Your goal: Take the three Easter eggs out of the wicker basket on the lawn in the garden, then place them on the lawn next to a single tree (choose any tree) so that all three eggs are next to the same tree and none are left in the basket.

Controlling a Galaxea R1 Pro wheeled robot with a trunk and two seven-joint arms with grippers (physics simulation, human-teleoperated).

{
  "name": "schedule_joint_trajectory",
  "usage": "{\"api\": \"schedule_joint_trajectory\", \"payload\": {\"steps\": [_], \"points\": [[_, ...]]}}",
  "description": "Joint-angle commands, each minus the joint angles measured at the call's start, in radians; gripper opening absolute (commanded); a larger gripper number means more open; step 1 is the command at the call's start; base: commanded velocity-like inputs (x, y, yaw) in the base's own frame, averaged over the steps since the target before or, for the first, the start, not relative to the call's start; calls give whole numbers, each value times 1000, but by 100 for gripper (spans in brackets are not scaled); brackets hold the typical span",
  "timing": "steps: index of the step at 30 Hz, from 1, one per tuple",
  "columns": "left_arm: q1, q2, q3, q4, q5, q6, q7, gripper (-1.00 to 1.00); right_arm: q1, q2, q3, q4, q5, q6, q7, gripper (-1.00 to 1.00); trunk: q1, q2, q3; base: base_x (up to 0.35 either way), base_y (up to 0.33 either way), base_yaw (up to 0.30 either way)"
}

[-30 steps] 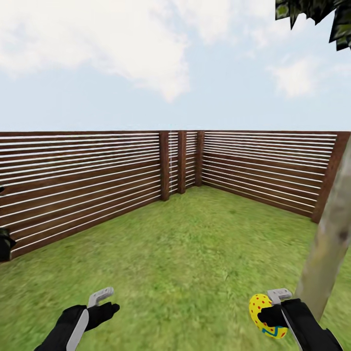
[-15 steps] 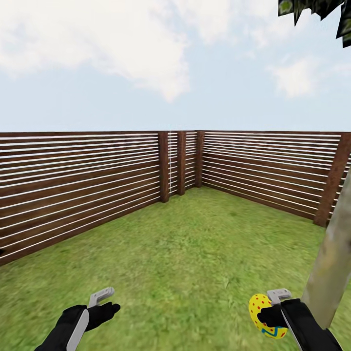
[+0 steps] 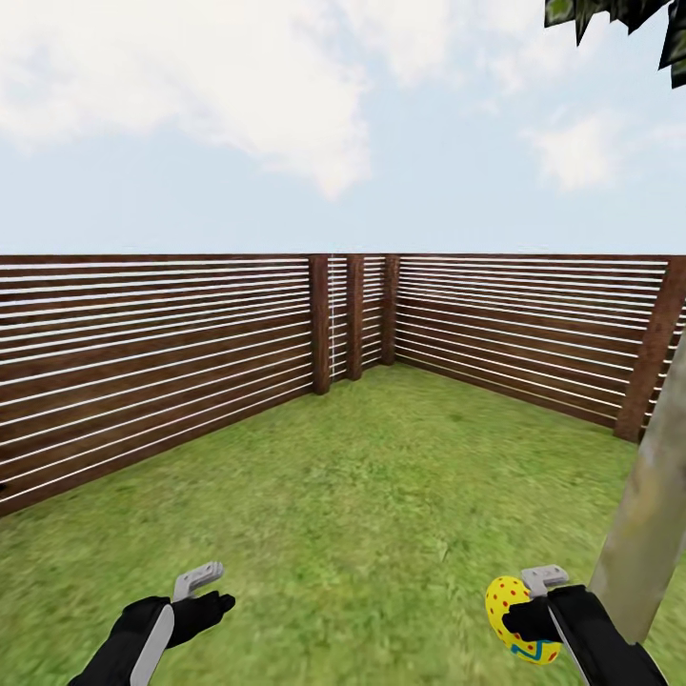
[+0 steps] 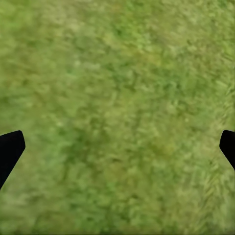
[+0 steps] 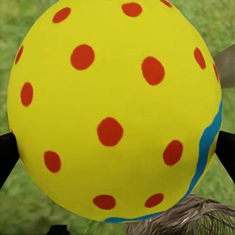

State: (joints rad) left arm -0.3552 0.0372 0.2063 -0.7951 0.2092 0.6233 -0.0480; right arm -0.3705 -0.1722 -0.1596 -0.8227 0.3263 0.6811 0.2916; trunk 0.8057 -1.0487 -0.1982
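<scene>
Change over the last second: the head view swung slightly, so the fence (image 3: pixel 152 353) sat a little differently and the trunk (image 3: pixel 648 505) shifted toward the right edge of the picture. Both arms and the egg held their places in the frame. Judged as the base settling beside the tree, with the drop not yet begun.

Left gripper (image 3: pixel 205 586): low at the left, fingers spread wide, holding nothing. In its wrist view, bare lawn (image 4: pixel 117 107) between the two dark fingertips (image 4: pixel 11 149).

Lawn (image 3: pixel 381 495): open grass from the fence corner to the arms.

Egg (image 3: pixel 514 619): yellow with red dots and a blue band, clamped in the right gripper (image 3: pixel 532 617), well above the grass, just beside the trunk. In the right wrist view, the egg (image 5: pixel 115 110) sat pinched between the fingers.

Tree: pale trunk rising at the far right, leaves at the top corner.
</scene>
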Motion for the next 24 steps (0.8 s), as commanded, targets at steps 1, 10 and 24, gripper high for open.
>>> {"api": "schedule_joint_trajectory", "payload": {"steps": [1,10,24], "points": [[-1,0,3,-1,-1,6,-5,100,-1,1,-2,-1,11,3,9,-100,4,-8,-5,0,0,0],[-1,0,2,20,-1,4,-3,100,-1,2,-3,0,11,2,8,-100,39,-71,-33,0,0,0],[-1,-19,3,26,-1,3,2,100,-1,-1,-4,0,11,3,8,-100,92,-169,-77,0,0,0]]}}
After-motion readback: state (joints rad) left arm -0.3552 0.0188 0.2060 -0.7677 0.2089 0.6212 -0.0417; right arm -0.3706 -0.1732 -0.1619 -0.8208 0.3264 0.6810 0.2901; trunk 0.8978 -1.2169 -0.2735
